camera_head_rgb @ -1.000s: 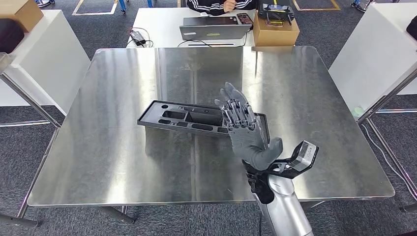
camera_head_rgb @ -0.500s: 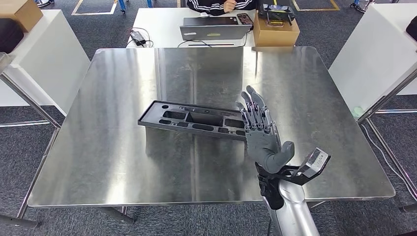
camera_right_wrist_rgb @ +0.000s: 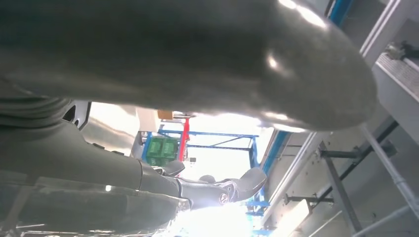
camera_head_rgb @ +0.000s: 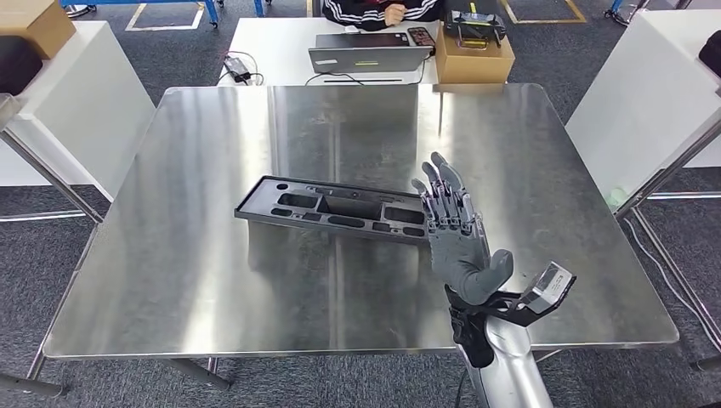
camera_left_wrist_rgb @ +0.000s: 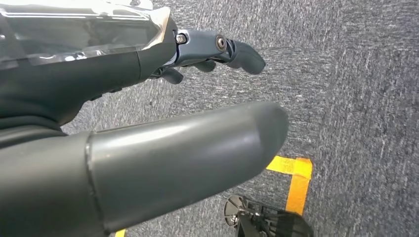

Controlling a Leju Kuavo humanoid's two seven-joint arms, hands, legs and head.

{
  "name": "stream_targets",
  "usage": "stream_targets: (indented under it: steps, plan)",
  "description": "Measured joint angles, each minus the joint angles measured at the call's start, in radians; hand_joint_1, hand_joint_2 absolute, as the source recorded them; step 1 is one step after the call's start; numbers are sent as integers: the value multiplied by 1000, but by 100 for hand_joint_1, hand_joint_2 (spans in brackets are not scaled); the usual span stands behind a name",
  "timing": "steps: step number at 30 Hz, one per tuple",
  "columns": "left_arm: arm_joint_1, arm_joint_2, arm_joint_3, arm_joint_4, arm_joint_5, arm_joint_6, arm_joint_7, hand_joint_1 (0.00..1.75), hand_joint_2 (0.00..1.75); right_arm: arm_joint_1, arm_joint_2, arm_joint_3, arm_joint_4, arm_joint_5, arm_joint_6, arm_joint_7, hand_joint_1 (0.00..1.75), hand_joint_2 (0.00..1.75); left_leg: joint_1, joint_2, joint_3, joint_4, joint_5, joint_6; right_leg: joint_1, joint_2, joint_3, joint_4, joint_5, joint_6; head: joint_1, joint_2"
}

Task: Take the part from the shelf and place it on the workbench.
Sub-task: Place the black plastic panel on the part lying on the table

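part (camera_head_rgb: 333, 207): flat, stiff, light-looking tray mid-workbench (camera_head_rgb: 170, 280); grip its long rim | my right hand (camera_head_rgb: 457, 236): fingers spread, empty; left hand (camera_left_wrist_rgb: 148, 113): cannot tell

I look down on a square brushed-steel surface (camera_head_rgb: 212, 280) that throws back pale streaks of overhead light. Grey speckled carpet (camera_head_rgb: 544, 51) covers the floor, with yellow tape lines (camera_left_wrist_rgb: 295, 175) marked on it. White tables (camera_head_rgb: 76, 93) stand at either side. Beyond the far edge sits a white desk (camera_head_rgb: 272, 42) carrying a grey laptop (camera_head_rgb: 367, 58) and a closed cardboard box (camera_head_rgb: 474, 58), where a person in a striped dark jacket (camera_head_rgb: 374, 8) sits.
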Motion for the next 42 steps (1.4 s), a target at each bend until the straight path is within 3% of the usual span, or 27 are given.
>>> stream_targets:
  steps: [2,4,6,8,9,10,11,13,15,18,20,21,23,25,26,28,30,31,33,35,36,38,39,40,41,42]
  plan:
    - [0,0,2,0,2,-3,0,0,0,2,0,0,-1,2,0,1,0,0,2,0,-1,1,2,-14,5,1,2,-5,8,-20,-1,0]
    - [0,1,5,0,3,-6,0,0,0,3,1,-1,-1,3,-1,1,0,0,8,1,-10,13,-9,-25,1,0,1,-6,16,-36,-1,0]
    - [0,2,7,0,3,-7,0,0,0,3,1,-1,-2,4,-1,1,0,0,11,3,-43,93,-66,-34,-2,-1,-2,-7,21,-48,-1,0]
    - [1,1,9,0,6,-8,0,0,0,5,1,-1,-2,4,-1,2,0,0,12,4,-95,222,-137,-42,2,-3,-6,-7,23,-53,-2,0]
    - [1,1,11,0,8,-8,0,0,0,6,1,-1,-2,5,-1,2,0,0,12,4,-114,270,-155,-44,4,-4,-7,-6,24,-54,-2,0]
    - [2,1,13,0,10,-8,0,0,0,8,1,-1,-2,5,-1,2,0,0,12,4,-116,285,-155,-43,5,-4,-8,-6,24,-54,-2,0]
    - [2,1,14,0,12,-9,0,0,0,10,1,-1,-2,6,-1,3,0,0,12,4,-99,263,-138,-42,6,-4,-8,-5,24,-54,-2,0]
    - [1,1,17,0,14,-9,0,0,0,11,1,-1,-2,9,-2,3,0,0,12,5,-21,129,-78,-34,6,-4,-5,-5,24,-53,-1,0]
    - [-1,1,20,0,14,-9,0,0,0,11,1,-1,-2,10,-4,3,0,0,9,4,34,26,-48,-25,12,-4,-7,-3,26,-49,0,0]
    - [0,0,23,0,15,-9,0,0,0,11,3,0,-2,11,-6,4,0,0,1,2,37,6,-42,-10,17,-3,-15,-6,32,-33,0,0]
    - [0,-1,24,0,15,-9,0,0,0,11,3,0,-2,11,-6,4,0,0,2,4,36,-5,-30,7,17,-3,-30,17,14,-27,1,0]
    - [-1,-1,24,0,15,-9,0,0,0,12,3,-1,-2,10,-7,4,0,0,3,6,34,-10,-24,14,17,-2,-48,57,-11,-30,1,0]
    - [-1,-1,24,0,15,-9,0,0,0,14,3,0,-3,10,-7,4,0,0,2,7,25,-12,-16,23,15,-2,-105,188,-76,-41,2,0]
    - [-1,-2,24,0,15,-10,1,0,0,18,3,0,-3,10,-7,5,0,0,-1,7,14,-11,-9,25,15,-2,-139,279,-109,-38,2,0]
    - [0,-2,24,0,15,-10,1,0,0,19,3,0,-3,11,-7,5,0,0,-2,7,10,-10,-5,25,15,-2,-127,268,-102,-30,2,0]
    - [0,-3,24,0,17,-10,2,0,0,19,2,0,-3,11,-8,6,0,0,-2,5,5,-9,1,20,15,-2,-44,135,-57,-15,2,0]
    - [0,-4,25,0,18,-11,2,0,0,19,3,0,-3,13,-9,6,0,0,-6,5,2,-4,4,12,18,-1,25,9,-21,-16,1,0]
    - [0,-4,25,0,18,-12,1,0,0,19,4,0,-3,15,-10,7,0,0,-7,5,1,-2,6,7,21,-1,36,-17,-14,-21,1,0]
    - [0,-3,25,0,18,-13,1,0,0,20,4,0,-4,17,-11,7,0,0,-7,5,-2,-3,13,-5,21,0,31,-21,-7,-36,1,0]
    - [0,-2,25,0,18,-14,1,0,0,19,5,1,-4,19,-12,7,0,0,-3,5,-13,16,-6,-17,13,-2,30,-24,4,-49,0,0]
    - [0,-2,25,0,18,-14,1,0,0,19,6,1,-4,20,-13,7,0,0,0,5,-26,49,-35,-23,9,-4,27,-25,11,-56,-1,0]
    - [1,-2,25,0,18,-14,1,0,0,20,6,2,-4,21,-13,7,0,0,7,5,-70,168,-118,-34,8,-6,17,-23,22,-64,-3,0]
    - [1,-2,25,0,18,-14,1,0,0,21,6,2,-4,21,-13,7,0,0,10,5,-90,229,-150,-39,9,-7,9,-21,26,-64,-3,0]
    - [1,-2,25,0,18,-14,1,0,0,22,6,2,-4,22,-13,7,0,0,12,6,-98,265,-163,-43,9,-7,2,-18,29,-63,-3,0]
    - [1,-2,25,0,18,-14,1,0,0,23,6,2,-4,22,-13,7,0,0,15,6,-88,264,-157,-46,8,-8,-4,-15,31,-62,-3,0]
    - [1,-1,25,0,18,-15,1,0,0,24,6,2,-4,22,-13,7,0,0,18,6,-59,225,-135,-47,7,-8,-10,-11,33,-60,-3,0]
